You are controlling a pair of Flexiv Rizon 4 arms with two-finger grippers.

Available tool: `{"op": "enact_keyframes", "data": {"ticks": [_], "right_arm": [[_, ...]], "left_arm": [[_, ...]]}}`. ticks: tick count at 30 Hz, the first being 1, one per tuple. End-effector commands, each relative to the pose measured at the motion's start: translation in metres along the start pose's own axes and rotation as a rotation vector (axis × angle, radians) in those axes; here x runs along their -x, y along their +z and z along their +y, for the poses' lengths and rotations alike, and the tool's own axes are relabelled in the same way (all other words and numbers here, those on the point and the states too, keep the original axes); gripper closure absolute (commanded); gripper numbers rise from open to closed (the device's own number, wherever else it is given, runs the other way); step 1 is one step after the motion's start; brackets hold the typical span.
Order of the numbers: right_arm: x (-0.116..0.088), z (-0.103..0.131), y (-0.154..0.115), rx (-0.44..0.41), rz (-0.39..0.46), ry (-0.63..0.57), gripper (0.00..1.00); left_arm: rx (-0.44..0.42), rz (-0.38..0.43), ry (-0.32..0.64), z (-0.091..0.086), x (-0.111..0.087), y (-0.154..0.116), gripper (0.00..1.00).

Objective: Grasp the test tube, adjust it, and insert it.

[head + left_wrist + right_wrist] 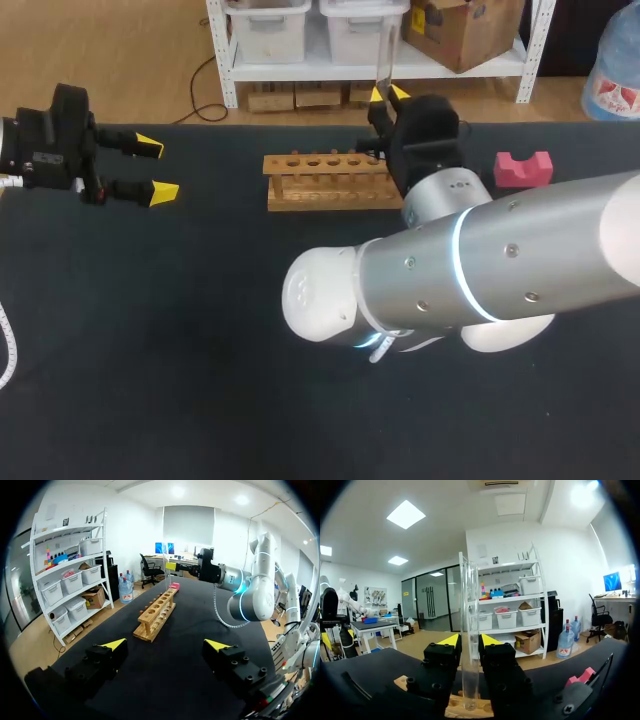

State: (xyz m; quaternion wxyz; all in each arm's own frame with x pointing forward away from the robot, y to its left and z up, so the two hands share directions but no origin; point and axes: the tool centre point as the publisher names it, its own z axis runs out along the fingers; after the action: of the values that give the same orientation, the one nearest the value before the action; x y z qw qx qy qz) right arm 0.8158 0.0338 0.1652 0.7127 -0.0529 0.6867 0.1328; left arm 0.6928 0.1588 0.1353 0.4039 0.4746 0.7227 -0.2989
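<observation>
The right gripper (388, 95) is clamped on the test tube (383, 55), held upright with its lower end close over the right end of the wooden rack (330, 180), so I judge it must go straight down; the left gripper (157, 169), fingers apart, is well apart from it.

Your wooden tube rack (330, 180) sits on the black bench (200, 350). The pink notched block (523, 168) lies to its right.
</observation>
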Motion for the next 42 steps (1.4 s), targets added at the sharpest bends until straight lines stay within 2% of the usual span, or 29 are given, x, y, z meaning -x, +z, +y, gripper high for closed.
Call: {"op": "enact_keyframes", "data": {"ticks": [1, 42], "right_arm": [[0.0, 0.002, 0.001, 0.001, 0.003, 0.001, 1.0], [-0.017, -0.006, 0.011, -0.003, 0.025, 0.023, 1.0]], "left_arm": [[0.001, -0.007, 0.004, 0.0, -0.002, 0.0, 0.0], [0.001, -0.007, 0.004, 0.0, -0.002, 0.0, 0.0]]}}
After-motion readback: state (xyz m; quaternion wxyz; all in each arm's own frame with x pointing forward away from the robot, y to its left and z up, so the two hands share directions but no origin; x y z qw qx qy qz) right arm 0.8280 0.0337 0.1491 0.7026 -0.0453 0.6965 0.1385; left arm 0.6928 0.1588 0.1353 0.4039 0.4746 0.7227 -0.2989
